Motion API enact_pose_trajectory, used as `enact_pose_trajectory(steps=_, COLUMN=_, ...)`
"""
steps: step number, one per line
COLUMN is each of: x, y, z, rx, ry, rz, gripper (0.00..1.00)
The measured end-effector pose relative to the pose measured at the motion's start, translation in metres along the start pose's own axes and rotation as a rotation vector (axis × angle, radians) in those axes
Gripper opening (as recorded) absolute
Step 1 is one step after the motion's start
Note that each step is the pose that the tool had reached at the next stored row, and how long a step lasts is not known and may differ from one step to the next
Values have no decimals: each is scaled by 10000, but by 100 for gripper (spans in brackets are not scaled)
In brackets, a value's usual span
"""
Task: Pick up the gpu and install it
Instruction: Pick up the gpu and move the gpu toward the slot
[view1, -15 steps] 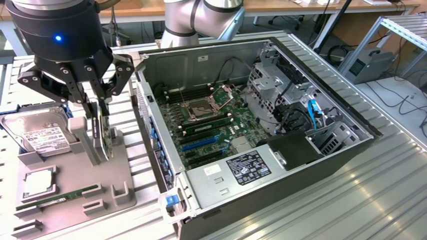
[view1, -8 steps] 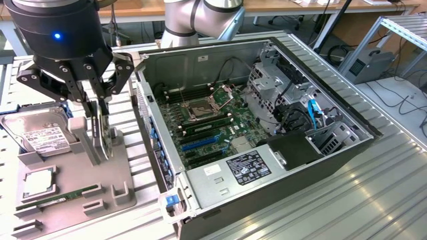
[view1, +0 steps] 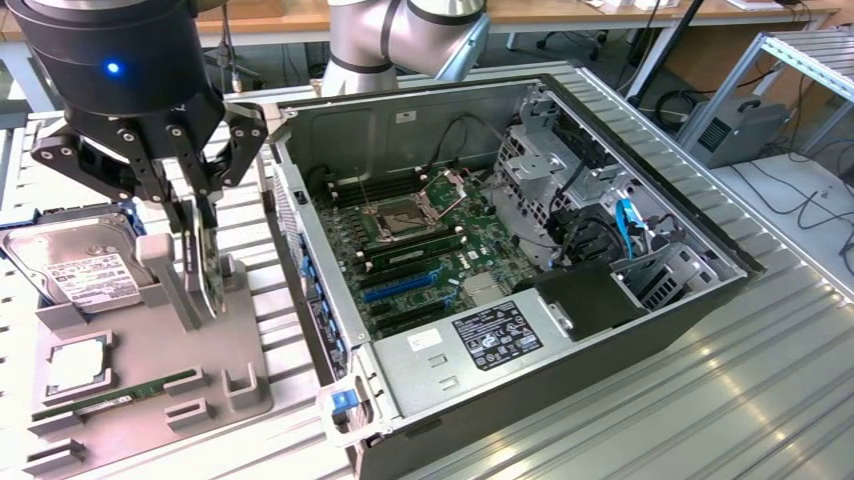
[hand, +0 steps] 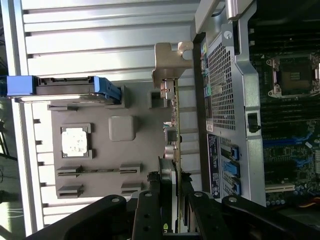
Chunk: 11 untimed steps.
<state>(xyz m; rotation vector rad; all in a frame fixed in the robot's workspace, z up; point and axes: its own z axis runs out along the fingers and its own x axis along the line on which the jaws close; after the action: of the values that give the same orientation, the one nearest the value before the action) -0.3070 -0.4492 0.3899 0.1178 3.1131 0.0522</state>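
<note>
Held upright above the grey holder (view1: 147, 345) at frame left, the gpu (view1: 207, 255) is clamped between the jaws; a straight, untilted insertion should avoid snagging.

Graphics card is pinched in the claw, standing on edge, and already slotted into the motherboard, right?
Not slotted into the motherboard. The graphics card is pinched in the claw, standing on edge, but it is held above the grey holder beside the computer case. The exterior view shows it.
</note>
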Motion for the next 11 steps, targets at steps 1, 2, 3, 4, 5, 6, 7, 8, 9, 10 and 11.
enact_pose_trajectory(steps=1, x=0, y=0, z=-3, rx=0, ry=0, rz=0, gripper=27)
enact_pose_trajectory(steps=2, x=0, y=0, z=-5, rx=0, ry=0, rz=0, gripper=27)
enact_pose_trajectory(steps=3, x=0, y=0, z=-8, rx=-1, ry=0, rz=0, gripper=27)
enact_pose_trajectory(steps=4, x=0, y=0, z=-11, rx=-1, ry=0, rz=0, gripper=27)
enact_pose_trajectory(steps=5, x=-1, y=1, z=-14, rx=0, ry=0, rz=0, gripper=27)
enact_pose_trajectory(steps=6, x=-1, y=1, z=-17, rx=0, ry=0, rz=0, gripper=27)
enact_pose_trajectory(steps=7, x=-1, y=1, z=-19, rx=-1, ry=-1, rz=0, gripper=27)
enact_pose_trajectory(steps=8, x=-1, y=1, z=-22, rx=0, ry=0, rz=0, gripper=27)
enact_pose_trajectory(steps=9, x=-1, y=1, z=-24, rx=-1, ry=-1, rz=0, gripper=27)
enact_pose_trajectory(steps=10, x=-1, y=1, z=-26, rx=0, ry=0, rz=0, gripper=27)
enact_pose_trajectory(steps=11, x=-1, y=1, z=-28, rx=-1, ry=-1, rz=0, gripper=27)
